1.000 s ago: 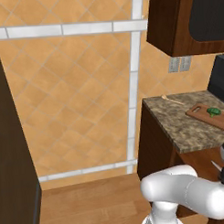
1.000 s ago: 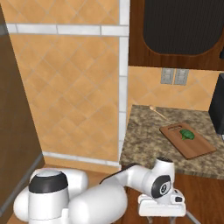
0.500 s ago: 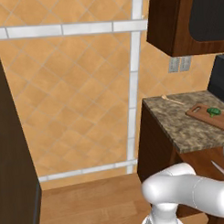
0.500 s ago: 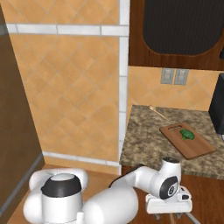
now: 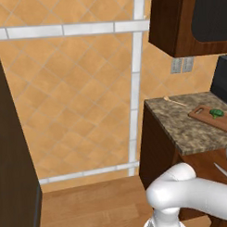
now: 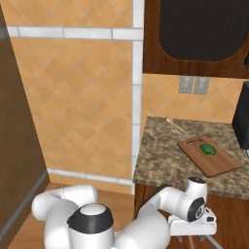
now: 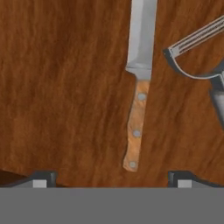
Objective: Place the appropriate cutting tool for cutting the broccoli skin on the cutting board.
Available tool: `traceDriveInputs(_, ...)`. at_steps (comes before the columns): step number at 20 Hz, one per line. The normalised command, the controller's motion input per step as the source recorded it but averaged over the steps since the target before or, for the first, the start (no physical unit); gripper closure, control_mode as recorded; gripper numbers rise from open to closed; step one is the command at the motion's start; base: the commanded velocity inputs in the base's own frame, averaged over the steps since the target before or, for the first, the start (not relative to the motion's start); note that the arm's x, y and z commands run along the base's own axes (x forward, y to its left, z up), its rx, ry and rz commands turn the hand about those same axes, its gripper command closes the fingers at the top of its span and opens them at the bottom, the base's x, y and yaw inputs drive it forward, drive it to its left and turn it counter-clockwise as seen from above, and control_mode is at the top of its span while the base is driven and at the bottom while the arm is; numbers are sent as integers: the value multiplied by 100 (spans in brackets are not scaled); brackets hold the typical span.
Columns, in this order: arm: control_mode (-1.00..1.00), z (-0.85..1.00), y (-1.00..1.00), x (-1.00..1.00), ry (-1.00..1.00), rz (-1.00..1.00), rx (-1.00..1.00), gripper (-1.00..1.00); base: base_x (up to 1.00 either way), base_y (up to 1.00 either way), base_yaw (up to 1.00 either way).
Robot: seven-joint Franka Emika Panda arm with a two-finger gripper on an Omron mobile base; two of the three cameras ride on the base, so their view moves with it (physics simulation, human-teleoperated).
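A knife [image 7: 136,118] with a riveted wooden handle and a steel blade lies on a dark wooden surface in the hand view. To its right lies a metal peeler [image 7: 192,48]. My gripper [image 7: 111,178] hovers open over them, with one fingertip [image 7: 41,177] on each side of the handle's end and nothing held. The cutting board [image 6: 208,156] lies on the speckled counter [image 6: 160,163] with the broccoli [image 6: 208,150] on it. Both also show in the left base view, the cutting board [image 5: 206,115] with the broccoli [image 5: 216,113] on top. My hand [image 6: 192,224] hangs below the counter's front edge.
A light wooden spoon [image 6: 176,125] lies at the back of the counter. Dark wall cabinets [image 6: 194,34] hang above it, and a tiled wall [image 5: 77,89] stands to the left. A dark tall cabinet side [image 5: 12,160] borders the far left.
My hand has shifted a little to the right below the counter edge, and the arm's elbow has swung with it. The board and broccoli have not moved.
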Motion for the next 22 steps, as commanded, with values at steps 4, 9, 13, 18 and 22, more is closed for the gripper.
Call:
traceDriveInputs(4, -100, -48, 0, 24, 0, 0, 2, -100, 0, 0, 0)
traceDriveInputs(9, -100, -43, -3, 16, 0, 0, 2, -100, 0, 0, 0)
traceDriveInputs(13, -100, -37, -1, 5, 0, 0, 2, -100, 0, 0, 0)
traceDriveInputs(18, -100, -32, -6, 1, 0, 0, 3, -100, 0, 0, 0)
traceDriveInputs(22, -100, -42, 0, 0, 0, 0, 0, 100, 0, 0, 0)
